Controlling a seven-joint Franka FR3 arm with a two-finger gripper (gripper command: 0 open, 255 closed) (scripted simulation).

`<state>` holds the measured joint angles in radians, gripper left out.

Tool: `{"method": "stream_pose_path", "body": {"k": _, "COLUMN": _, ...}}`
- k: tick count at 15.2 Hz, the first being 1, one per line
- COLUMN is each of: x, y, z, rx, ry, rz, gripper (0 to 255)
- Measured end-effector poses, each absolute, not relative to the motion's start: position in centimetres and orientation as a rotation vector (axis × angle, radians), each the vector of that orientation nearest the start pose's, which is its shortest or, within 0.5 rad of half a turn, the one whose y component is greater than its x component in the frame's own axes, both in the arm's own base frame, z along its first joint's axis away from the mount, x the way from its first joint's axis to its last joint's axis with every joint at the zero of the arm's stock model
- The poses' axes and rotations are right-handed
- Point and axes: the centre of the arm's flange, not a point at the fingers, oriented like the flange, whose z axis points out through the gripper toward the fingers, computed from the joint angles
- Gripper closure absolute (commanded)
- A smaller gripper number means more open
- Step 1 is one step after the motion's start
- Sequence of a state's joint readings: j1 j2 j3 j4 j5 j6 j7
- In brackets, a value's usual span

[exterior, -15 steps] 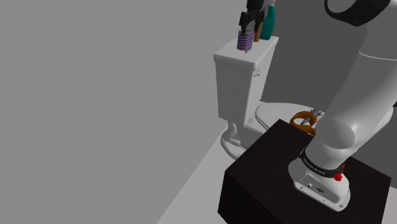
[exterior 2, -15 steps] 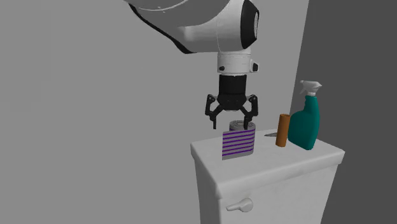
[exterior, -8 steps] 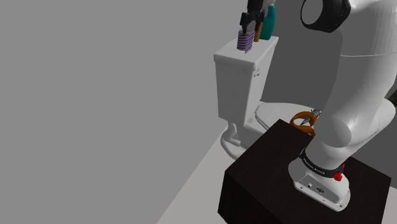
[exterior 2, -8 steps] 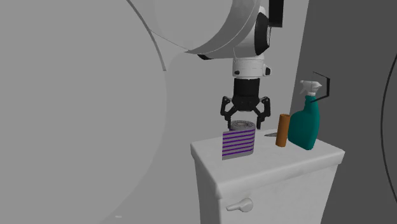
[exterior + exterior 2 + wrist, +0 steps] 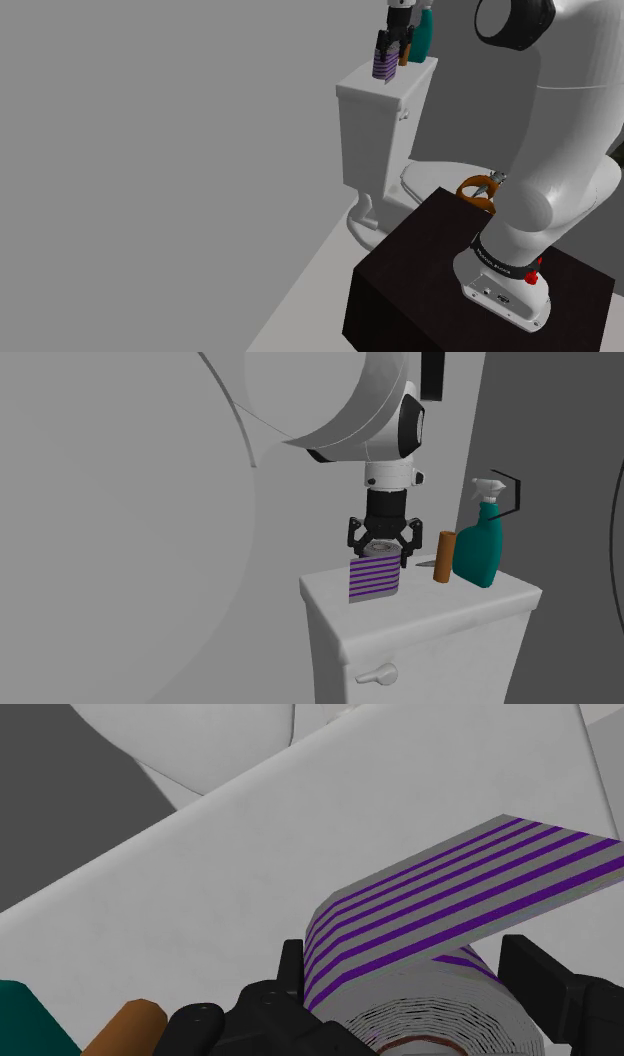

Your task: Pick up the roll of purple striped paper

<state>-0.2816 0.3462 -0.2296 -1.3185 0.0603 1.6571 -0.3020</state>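
Toilet lid [image 5: 430,607]: roll [image 5: 374,580], cylinder [image 5: 444,557], bottle [image 5: 478,552]

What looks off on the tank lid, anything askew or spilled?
Only the striped roll: its loose end sticks out as a flat flap instead of wrapping round it. It stands upright on the tank lid, as do the brown cylinder and spray bottle. Nothing spilled. The open gripper straddles the roll.

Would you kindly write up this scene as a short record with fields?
surface: toilet tank lid
target: roll, purple-striped, upright on the lid
gripper: open, pointing down, straddling the roll's top
contact: cannot tell
neighbours: brown cylinder and teal spray bottle, upright, toward the second exterior view's right of the roll
task state: roll not yet lifted
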Motion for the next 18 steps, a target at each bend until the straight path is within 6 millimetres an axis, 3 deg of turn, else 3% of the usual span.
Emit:
{"method": "stream_pose_path", "body": {"k": 9, "x": 59.1, "y": -29.6, "z": 54.7, "rx": -3.142, "ry": 0.318, "rz": 0.011, "gripper": 255}}
{"method": "stream_pose_path", "body": {"k": 18, "x": 59.1, "y": -29.6, "z": 59.1, "rx": -3.141, "ry": 0.318, "rz": 0.015, "gripper": 255}}
